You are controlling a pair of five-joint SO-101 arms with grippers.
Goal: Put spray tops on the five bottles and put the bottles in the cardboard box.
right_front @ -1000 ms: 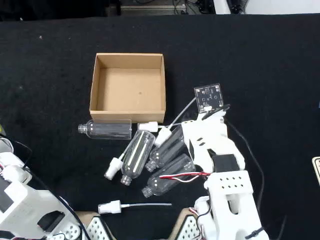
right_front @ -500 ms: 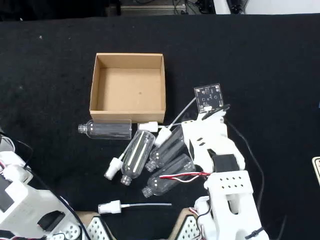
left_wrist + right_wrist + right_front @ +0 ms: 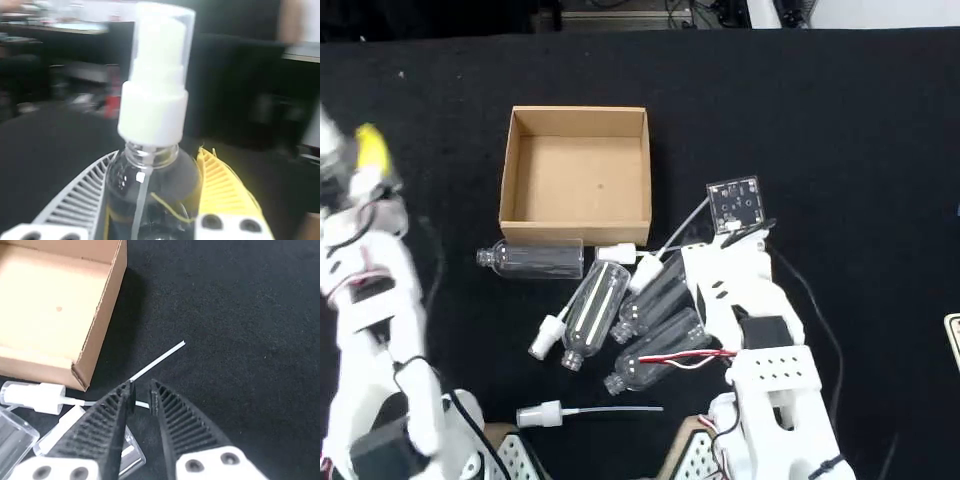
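the left tool (image 3: 150, 210) is clamped on a clear bottle (image 3: 150, 175), held between a grey finger and a yellow one, with the neck pointing out past the fingertips. a white spray top (image 3: 155, 90) sits on that neck under a clear cap (image 3: 167, 30). in the high view this tool (image 3: 355, 160) is raised over the left side of the black desk (image 3: 840, 120), well apart from everything else.

the right tool (image 3: 141, 387) hangs low over the desk, its black fingers a narrow gap apart with nothing clamped between them. the thin white tube (image 3: 160, 359) of a loose spray top runs just by their tips. the right arm (image 3: 740, 290) lies beside a cluster of bottles.

just beyond the right tool is the cardboard box (image 3: 575, 175), open, its bare floor showing.

four bottles without tops lie on their sides in front of the box:
- one (image 3: 532, 259) lies along the box's front wall
- three (image 3: 592, 310) (image 3: 655, 295) (image 3: 655, 362) lie slanted side by side near the right arm

loose spray tops lie among them: one (image 3: 617, 253) at the box's front corner, one (image 3: 645, 270) beside it, and one (image 3: 548, 335) by the slanted bottles. another (image 3: 540, 413) lies near the desk's front edge with its long tube stretched out.
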